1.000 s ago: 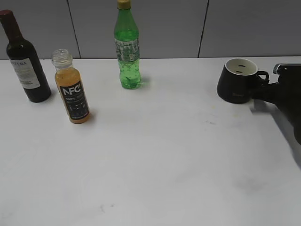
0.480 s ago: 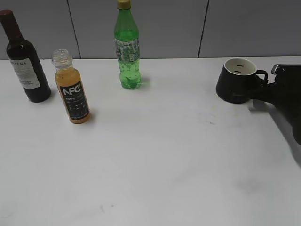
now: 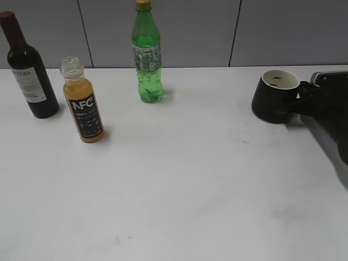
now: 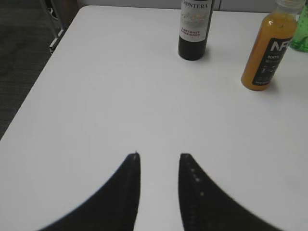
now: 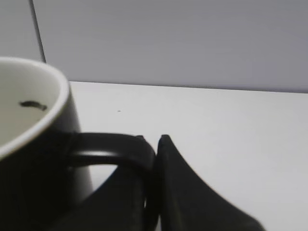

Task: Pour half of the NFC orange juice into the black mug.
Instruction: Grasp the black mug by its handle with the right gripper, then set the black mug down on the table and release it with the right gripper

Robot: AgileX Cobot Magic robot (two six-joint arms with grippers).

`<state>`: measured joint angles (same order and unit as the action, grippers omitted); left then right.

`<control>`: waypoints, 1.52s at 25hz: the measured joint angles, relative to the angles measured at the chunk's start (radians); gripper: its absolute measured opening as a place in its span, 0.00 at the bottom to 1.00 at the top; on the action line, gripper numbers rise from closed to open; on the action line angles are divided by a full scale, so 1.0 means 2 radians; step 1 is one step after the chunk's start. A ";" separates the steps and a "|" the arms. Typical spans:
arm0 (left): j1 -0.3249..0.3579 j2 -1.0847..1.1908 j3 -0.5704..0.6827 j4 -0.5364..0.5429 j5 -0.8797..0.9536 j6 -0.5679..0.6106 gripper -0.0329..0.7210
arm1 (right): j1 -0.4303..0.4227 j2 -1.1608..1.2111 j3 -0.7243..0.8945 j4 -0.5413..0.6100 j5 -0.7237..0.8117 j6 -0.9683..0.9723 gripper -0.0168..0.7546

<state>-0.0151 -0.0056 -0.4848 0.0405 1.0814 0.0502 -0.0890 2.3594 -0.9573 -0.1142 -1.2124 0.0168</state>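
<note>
The NFC orange juice [image 3: 83,107] stands upright and uncapped at the left of the white table; it also shows in the left wrist view [image 4: 267,53] at the upper right. The black mug [image 3: 273,97] is at the far right, tilted slightly, its white inside showing. My right gripper [image 3: 302,98] is shut on the mug's loop handle [image 5: 115,149], which sits between the two fingers in the right wrist view [image 5: 153,144]. My left gripper [image 4: 158,156] is open and empty above bare table, well short of the juice bottle. It does not show in the exterior view.
A dark wine bottle [image 3: 28,70] stands at the far left, also in the left wrist view [image 4: 195,29]. A tall green bottle [image 3: 147,54] stands at the back centre. A grey wall lies behind the table. The table's left edge [image 4: 43,77] drops to dark floor.
The right gripper has closed on the mug, tilting it. The bottles have not moved.
</note>
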 joint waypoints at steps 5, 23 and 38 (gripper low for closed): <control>0.000 0.000 0.000 0.000 0.000 0.000 0.34 | 0.000 0.000 -0.001 -0.001 -0.001 0.000 0.05; 0.000 0.000 0.000 0.000 0.000 0.000 0.34 | 0.013 -0.078 0.043 0.012 0.026 -0.001 0.05; 0.000 0.000 0.000 0.000 0.000 0.000 0.34 | 0.241 -0.184 0.136 0.105 0.026 -0.029 0.05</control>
<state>-0.0151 -0.0056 -0.4848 0.0405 1.0814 0.0502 0.3929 1.9907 -0.6854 0.0950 -1.1606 -0.0406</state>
